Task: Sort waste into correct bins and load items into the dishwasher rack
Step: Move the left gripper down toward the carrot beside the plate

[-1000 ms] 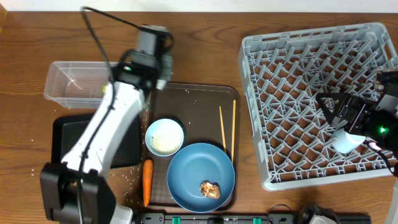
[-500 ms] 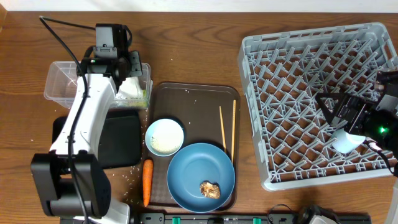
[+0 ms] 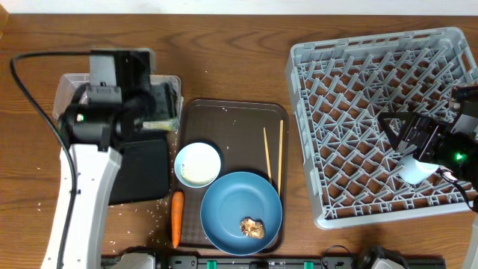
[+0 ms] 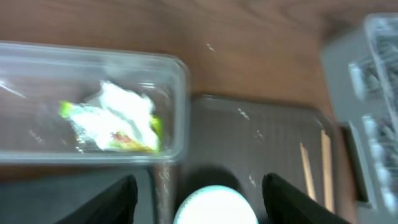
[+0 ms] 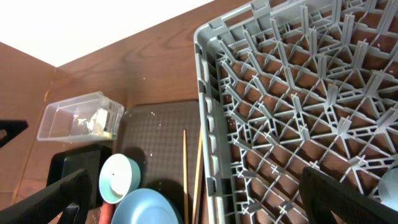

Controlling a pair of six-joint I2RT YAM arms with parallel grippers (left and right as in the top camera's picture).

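Over at the far left, the box (image 3: pixel 75 101) is holding the tissue (image 4: pixel 124 102) and the wrapper (image 4: pixel 115 138), both lying toward its right end. Above the seam between the box and the brown tray (image 3: pixel 246 119), the left claw (image 4: pixel 199 183) is hanging spread wide, gripping nothing. On the robot's side of the box, the black tray (image 3: pixel 146 172) is sitting partly hidden under the arm. The carrot (image 3: pixel 177 218) is lying along the brown tray's left edge, and its long axis is running toward and away from the robot. It is lying on the robot's side of the left claw, past the white bowl (image 3: pixel 198 164). The left arm is far nearer to it, so I am judging the pick to be falling to that arm, fingers closing across the carrot from side to side. Next, the blue bowl (image 3: pixel 240 213) is carrying the lump (image 3: pixel 252 227). The chopsticks (image 3: pixel 272 153) are lying side by side, parallel to the carrot. On the counter (image 3: pixel 239 60) to the right, the rack (image 3: pixel 336 90) is holding one cup (image 3: pixel 415 169). Just beyond that cup the right claw (image 5: pixel 194 171) is hovering, spread and empty
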